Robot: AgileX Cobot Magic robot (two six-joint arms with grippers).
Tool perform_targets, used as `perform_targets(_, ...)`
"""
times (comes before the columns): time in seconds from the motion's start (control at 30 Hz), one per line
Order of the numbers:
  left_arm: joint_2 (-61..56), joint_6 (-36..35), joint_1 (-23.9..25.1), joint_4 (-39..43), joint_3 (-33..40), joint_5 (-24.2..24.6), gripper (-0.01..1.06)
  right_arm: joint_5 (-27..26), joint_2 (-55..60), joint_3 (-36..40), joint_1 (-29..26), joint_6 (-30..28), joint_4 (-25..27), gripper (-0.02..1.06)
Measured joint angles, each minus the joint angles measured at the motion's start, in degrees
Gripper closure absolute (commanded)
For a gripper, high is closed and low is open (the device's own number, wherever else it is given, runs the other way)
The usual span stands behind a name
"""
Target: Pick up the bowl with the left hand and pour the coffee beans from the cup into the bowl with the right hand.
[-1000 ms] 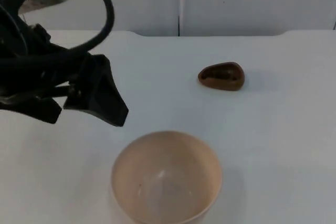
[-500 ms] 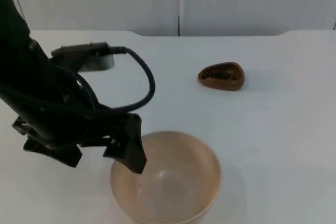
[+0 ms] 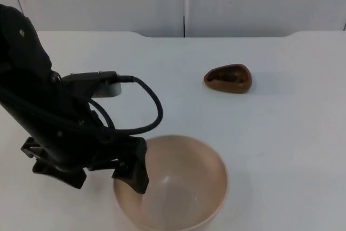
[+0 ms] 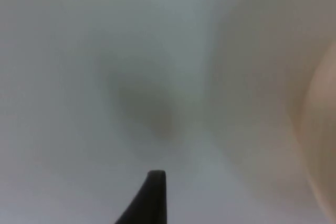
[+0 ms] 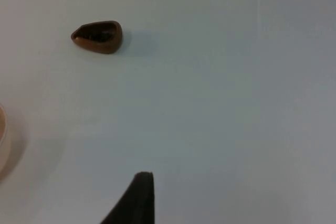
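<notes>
A beige bowl stands empty at the table's front middle. My left gripper is open at the bowl's left side. One finger is over the left rim, and the other finger is out over the table. The left wrist view is blurred, with the bowl's wall close by. A small brown cup with dark coffee beans sits at the back right, also seen as the cup from the right wrist. My right gripper waits well away from the cup.
The white table ends at the grey partition wall behind the cup. The bowl's edge appears in the right wrist view. Bare table lies between the bowl and the cup.
My left arm has swung down from the table's left towards the front, bringing its open gripper to the bowl's left rim. Bowl and cup have not moved.
</notes>
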Motion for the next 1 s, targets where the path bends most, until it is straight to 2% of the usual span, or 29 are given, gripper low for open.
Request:
perform_targets(0.57, 1.89, 5.38, 0.11, -6.51, -1.67, -2.09, 0.13, 0.00, 0.00, 0.00, 0.00, 0.00, 0.00, -0.01)
perform_targets(0.67, 2.56, 7.17, 1.23, -8.06, -1.77, -1.36, 0.13, 0.00, 0.00, 0.00, 0.00, 0.00, 0.00, -0.01)
perform_targets(0.8, 3.49, 13.72, 5.45, -14.48, -1.77, 0.27, 0.13, 0.00, 0.00, 0.00, 0.00, 0.00, 0.00, -0.01)
perform_targets(1.0, 3.49, 15.98, 5.31, -16.21, -1.77, 0.27, 0.13, 0.00, 0.00, 0.00, 0.00, 0.00, 0.00, -0.01)
